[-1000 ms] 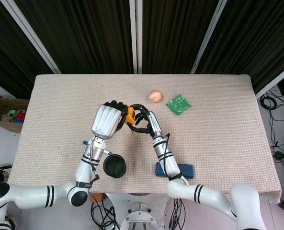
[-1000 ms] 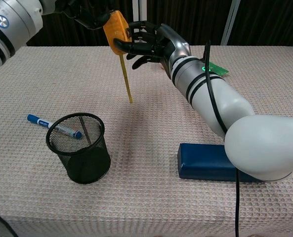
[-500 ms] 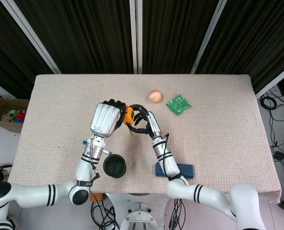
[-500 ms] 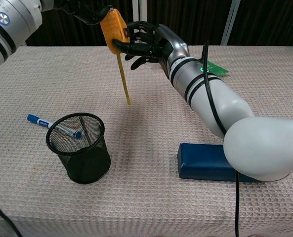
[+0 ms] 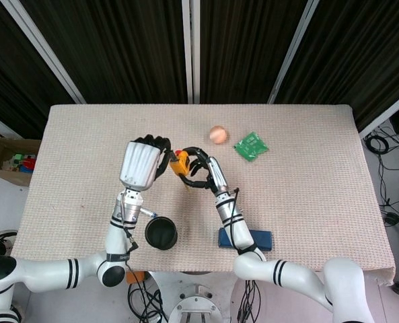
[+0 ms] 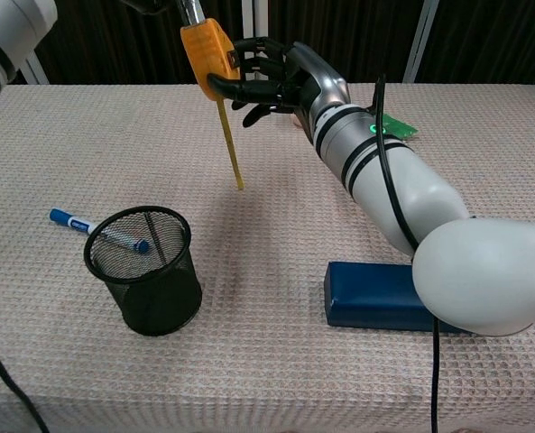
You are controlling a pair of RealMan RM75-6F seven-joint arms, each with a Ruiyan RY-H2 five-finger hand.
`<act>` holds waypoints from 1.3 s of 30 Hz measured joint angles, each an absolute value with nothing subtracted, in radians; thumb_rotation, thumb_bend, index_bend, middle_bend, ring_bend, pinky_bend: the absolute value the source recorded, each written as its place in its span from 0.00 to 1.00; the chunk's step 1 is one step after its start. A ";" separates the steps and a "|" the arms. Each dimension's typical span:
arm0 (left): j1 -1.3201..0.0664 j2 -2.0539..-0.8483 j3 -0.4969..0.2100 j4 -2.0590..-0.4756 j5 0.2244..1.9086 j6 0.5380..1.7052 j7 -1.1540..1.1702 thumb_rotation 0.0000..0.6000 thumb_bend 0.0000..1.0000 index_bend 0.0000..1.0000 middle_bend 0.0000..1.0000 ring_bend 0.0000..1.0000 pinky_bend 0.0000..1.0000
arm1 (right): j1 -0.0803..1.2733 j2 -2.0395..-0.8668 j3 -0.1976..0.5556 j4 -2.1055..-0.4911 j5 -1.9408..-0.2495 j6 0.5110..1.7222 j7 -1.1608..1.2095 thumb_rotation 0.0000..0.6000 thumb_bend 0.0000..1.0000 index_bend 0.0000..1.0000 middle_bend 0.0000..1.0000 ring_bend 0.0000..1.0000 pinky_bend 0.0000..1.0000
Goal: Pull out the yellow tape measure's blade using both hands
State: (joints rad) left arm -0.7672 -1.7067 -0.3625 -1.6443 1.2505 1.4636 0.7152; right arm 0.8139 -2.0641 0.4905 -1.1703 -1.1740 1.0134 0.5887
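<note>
Tape measure (image 6: 204, 52) is up in the air over the middle of the surface (image 5: 307, 182), held in the right robot hand (image 6: 281, 79), whose dark fingers (image 6: 240, 86) wrap around the yellow case. Yellow strap (image 6: 230, 144) hangs straight down out of the case, its tip well above the cloth and not touching as far as I can tell.

Left robot hand (image 5: 140, 163) sits just to the left of the case in the head view, back of the hand facing the camera, fingers curled forward. Something thin and silver (image 6: 191, 11) sticks up from the top of the case in the chest view, but that hand is mostly out of frame there, so I can't tell if it's actually pinching anything.

Other stuff on the surface: black mesh cup (image 6: 145, 269) near the front edge, a blue marker (image 6: 87, 227) lying just behind it, a dark blue box (image 6: 375, 296) under the right arm, a pinkish ball (image 5: 217, 134) and a green packet (image 5: 251, 146) further back.
</note>
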 measured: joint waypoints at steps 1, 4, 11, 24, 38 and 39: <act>-0.764 -1.709 -0.366 -1.639 1.264 1.484 0.707 1.00 0.47 0.62 0.60 0.55 0.73 | 0.811 -2.062 0.490 -1.174 -1.174 1.015 0.589 1.00 0.48 0.65 0.53 0.49 0.59; -0.750 -1.715 -0.381 -1.627 1.291 1.542 0.685 1.00 0.47 0.62 0.60 0.55 0.73 | 0.798 -2.051 0.492 -1.194 -1.168 1.017 0.599 1.00 0.48 0.64 0.53 0.49 0.59; -0.699 -1.703 -0.434 -1.631 1.312 1.654 0.651 1.00 0.47 0.62 0.60 0.55 0.73 | 0.748 -2.007 0.478 -1.232 -1.161 1.033 0.601 1.00 0.48 0.65 0.53 0.49 0.59; -0.635 -1.674 -0.531 -1.646 1.309 1.780 0.572 1.00 0.48 0.62 0.60 0.55 0.73 | 0.706 -1.985 0.453 -1.256 -1.174 1.060 0.604 1.00 0.48 0.65 0.53 0.49 0.59; -0.573 -1.608 -0.590 -1.650 1.249 1.801 0.481 1.00 0.48 0.62 0.60 0.55 0.73 | 0.679 -1.977 0.446 -1.245 -1.171 1.062 0.625 1.00 0.48 0.65 0.53 0.49 0.59; -0.570 -1.605 -0.593 -1.651 1.245 1.802 0.476 1.00 0.48 0.62 0.60 0.55 0.73 | 0.677 -1.976 0.445 -1.244 -1.171 1.062 0.626 1.00 0.48 0.65 0.53 0.49 0.59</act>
